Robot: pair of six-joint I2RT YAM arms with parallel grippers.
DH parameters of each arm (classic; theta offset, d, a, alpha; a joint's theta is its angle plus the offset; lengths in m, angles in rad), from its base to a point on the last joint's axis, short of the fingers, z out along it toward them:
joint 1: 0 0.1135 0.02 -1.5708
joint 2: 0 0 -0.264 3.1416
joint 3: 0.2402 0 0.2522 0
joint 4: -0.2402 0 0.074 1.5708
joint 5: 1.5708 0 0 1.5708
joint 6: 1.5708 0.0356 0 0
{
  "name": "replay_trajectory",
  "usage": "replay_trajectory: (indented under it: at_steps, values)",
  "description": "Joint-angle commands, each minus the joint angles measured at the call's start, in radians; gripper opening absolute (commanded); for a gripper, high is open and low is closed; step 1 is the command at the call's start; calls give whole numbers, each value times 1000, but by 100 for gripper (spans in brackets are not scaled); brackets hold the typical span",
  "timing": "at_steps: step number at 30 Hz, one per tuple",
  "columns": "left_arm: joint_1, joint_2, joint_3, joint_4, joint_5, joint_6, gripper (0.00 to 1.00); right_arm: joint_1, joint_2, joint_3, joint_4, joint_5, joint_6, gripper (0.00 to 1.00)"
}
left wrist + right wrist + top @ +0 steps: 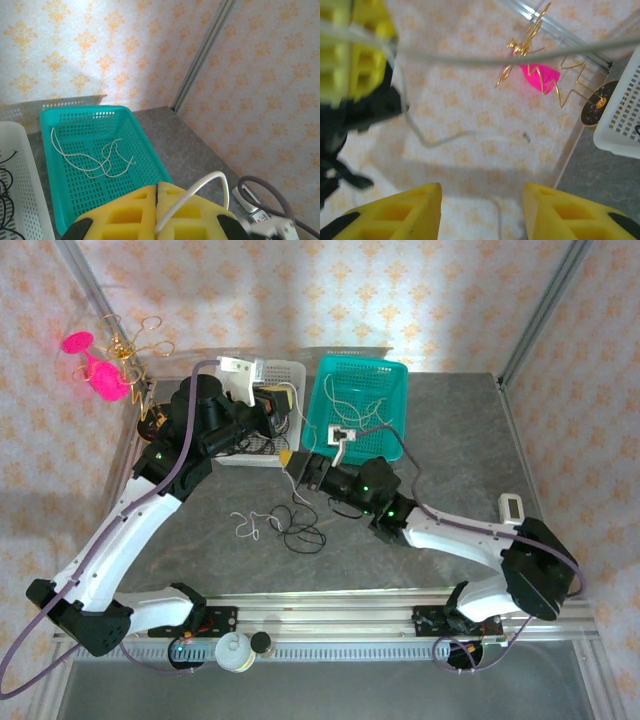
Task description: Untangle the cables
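On the grey table point(470, 440), just in front of the two baskets, a small loose tangle is seen from above: a black cord point(303, 532) lies in curly loops, and a whitish cord point(246, 525) lies just beside it to the left, the two apart from both grippers. Above the tangle the left gripper point(285, 393) is held over the right side of the white basket point(290, 368), and the right gripper point(312, 472) is placed just beside it, the two nearly tip to tip. From the left wrist, the yellow jaws of the left gripper point(156, 192) are seen pressed together, pinching a white cord point(216, 174) that arches up and over to the right; whether it joins the pieces on the table cannot be told. Beyond the fingers the teal basket point(85, 111) is seen with a thin white string point(100, 162) lying loose on its floor. From the right wrist, the jaws of the right gripper point(482, 187) are seen spread, with nothing pinched between them, and the white cord point(485, 59) is stretched across above them. A pink ornament point(540, 77) on gold wire point(570, 85) is seen by the wall
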Motion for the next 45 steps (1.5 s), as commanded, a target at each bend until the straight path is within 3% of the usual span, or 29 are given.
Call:
replay_trajectory:
  at_steps: [1, 9, 19, 27, 33, 41, 45]
  values:
    - [-8, -7, -14, 41, 18, -18, 0, 4, 54, 57, 49, 108, 117, 48]
    - [-10, -18, -22, 50, 14, -18, 0, 4, 168, 168, -15, 152, 127, 45]
    - [-12, -21, -22, 48, 11, -13, 0, 4, 215, 187, -28, 160, 102, 17]
    - [-12, -21, -19, 49, 2, -5, 0, 4, 217, 167, -26, 154, 101, 0]
    - [-11, -13, -5, 85, -54, 5, 0, 2, 192, 89, 37, 126, 154, 0]
    - [-10, 26, -8, 218, -96, -29, 0, 2, 164, -88, 272, 72, 370, 0]
    - [-9, 45, -1, 250, -107, -31, 0, 3, 133, -137, 305, 83, 383, 0]
